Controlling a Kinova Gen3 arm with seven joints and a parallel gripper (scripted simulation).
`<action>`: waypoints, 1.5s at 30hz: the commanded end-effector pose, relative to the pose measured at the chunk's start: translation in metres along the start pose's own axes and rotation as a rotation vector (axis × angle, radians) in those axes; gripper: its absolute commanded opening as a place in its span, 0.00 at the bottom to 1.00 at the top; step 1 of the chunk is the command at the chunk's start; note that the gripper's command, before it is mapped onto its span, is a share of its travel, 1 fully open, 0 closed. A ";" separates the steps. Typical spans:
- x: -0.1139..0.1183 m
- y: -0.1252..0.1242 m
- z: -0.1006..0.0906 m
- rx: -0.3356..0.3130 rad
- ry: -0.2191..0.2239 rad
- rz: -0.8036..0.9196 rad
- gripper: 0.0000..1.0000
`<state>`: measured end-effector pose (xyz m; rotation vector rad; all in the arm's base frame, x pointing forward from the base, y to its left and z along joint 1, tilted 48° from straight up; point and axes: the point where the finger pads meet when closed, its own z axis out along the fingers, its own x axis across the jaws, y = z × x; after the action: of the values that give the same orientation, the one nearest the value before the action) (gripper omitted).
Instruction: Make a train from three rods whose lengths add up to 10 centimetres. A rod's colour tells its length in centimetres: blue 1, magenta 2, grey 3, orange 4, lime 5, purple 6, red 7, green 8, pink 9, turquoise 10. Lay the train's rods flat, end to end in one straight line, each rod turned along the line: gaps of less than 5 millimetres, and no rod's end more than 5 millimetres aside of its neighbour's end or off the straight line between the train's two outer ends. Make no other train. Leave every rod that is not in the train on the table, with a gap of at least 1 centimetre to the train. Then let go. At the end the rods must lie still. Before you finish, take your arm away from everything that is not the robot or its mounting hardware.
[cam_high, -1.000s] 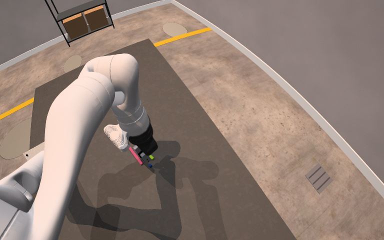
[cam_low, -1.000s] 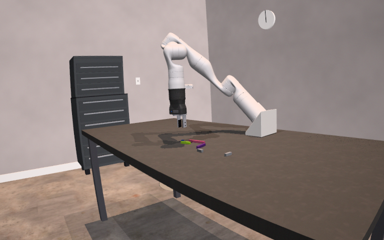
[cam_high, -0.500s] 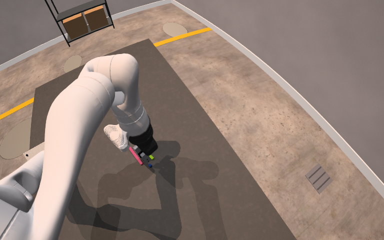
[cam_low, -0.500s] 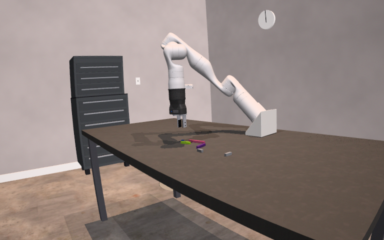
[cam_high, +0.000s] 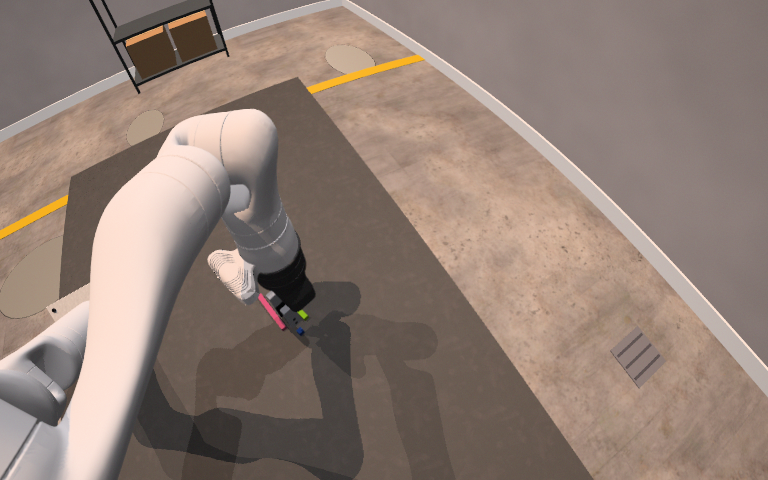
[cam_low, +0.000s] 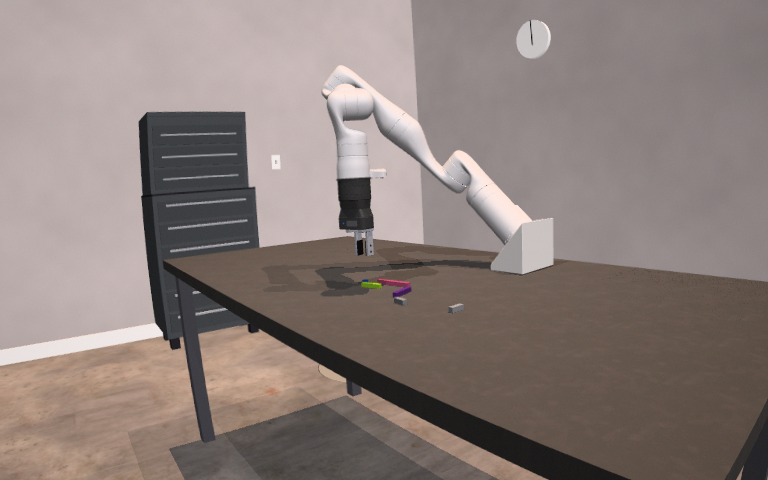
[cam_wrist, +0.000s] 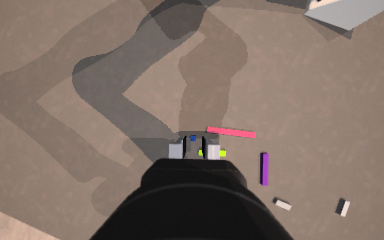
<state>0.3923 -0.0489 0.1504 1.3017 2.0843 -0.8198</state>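
Edges: the pincer (cam_high: 287, 316) (cam_low: 364, 254) (cam_wrist: 194, 143) hangs above the table (cam_high: 339, 198) (cam_low: 566, 350) (cam_wrist: 310, 90), pointing down, fingers partly apart with nothing between them. In the exterior view, the table's long front edge runs from left of centre to the bottom right, well apart from the rods. In the wrist view, an edge crosses the lower left corner. The lime rod (cam_high: 303, 314) (cam_low: 371, 285) (cam_wrist: 223, 153) and blue rod (cam_high: 300, 331) (cam_low: 364, 280) (cam_wrist: 193, 138) lie close to the pink rod (cam_high: 271, 311) (cam_low: 393, 282) (cam_wrist: 231, 132), limiting side room there. No three-rod train is formed.

Views: the wrist view shows the purple rod (cam_low: 402, 290) (cam_wrist: 265, 169) right of centre, with one grey rod (cam_low: 400, 301) (cam_wrist: 283, 204) below it and a second grey rod (cam_low: 455, 308) (cam_wrist: 344, 207) at lower right. The exterior view confirms these three; the top view does not show them. A finger partly covers the lime rod in the wrist view.

Surface and room: the table is brown, with overlapping arm shadows. The exterior view records a dark drawer cabinet (cam_low: 198, 147) at left and a wall clock (cam_low: 533, 39) at upper right. The top view records a shelf unit (cam_high: 219, 28) at upper left and a floor vent (cam_high: 638, 356) at lower right.
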 end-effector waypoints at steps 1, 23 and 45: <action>0.001 0.000 0.005 0.001 0.002 0.005 0.54; 0.001 0.000 0.030 0.001 0.002 0.005 0.54; 0.001 0.000 0.051 0.001 0.002 0.006 0.54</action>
<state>0.3984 -0.0827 0.1186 1.3047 2.0833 -0.8174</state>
